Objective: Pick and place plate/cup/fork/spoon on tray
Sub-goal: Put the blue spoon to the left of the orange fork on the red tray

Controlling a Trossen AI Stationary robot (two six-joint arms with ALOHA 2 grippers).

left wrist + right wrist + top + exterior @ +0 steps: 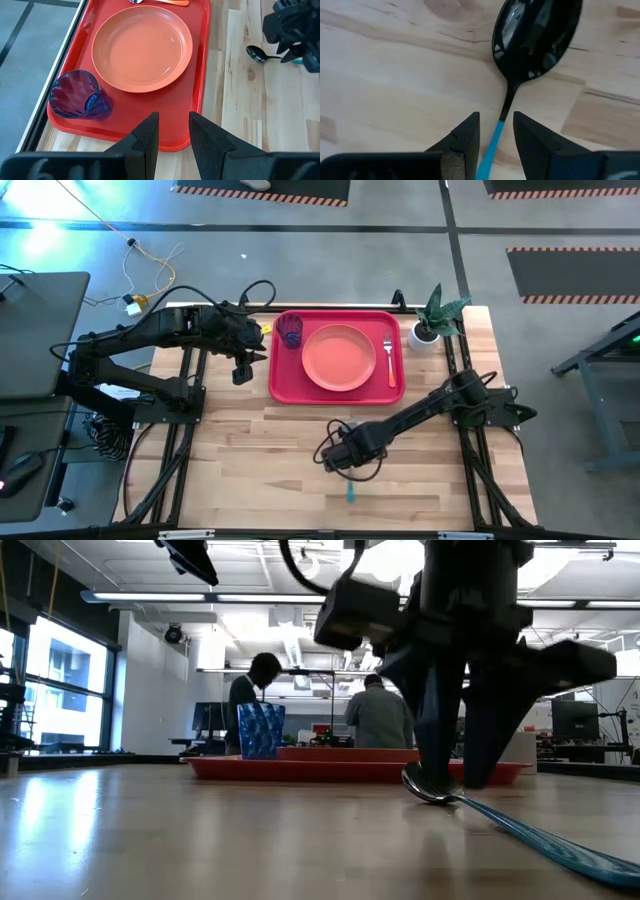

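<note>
The red tray (277,388) holds the blue-purple cup (290,330) at its far left corner, the salmon-pink plate (339,358) in its middle and the orange-handled fork (389,360) along its right side. The spoon (535,40) lies flat on the wooden table nearer than the tray, dark bowl toward the tray and teal handle (350,492) toward the near edge. My right gripper (495,132) is open, pointing down, with one finger on each side of the handle just behind the bowl. My left gripper (172,132) is open and empty above the tray's left rim.
A white pot with a green plant (428,330) stands beyond the tray's far right corner. Bare wood lies between the tray and the near edge. People sit in the room behind the table (375,715).
</note>
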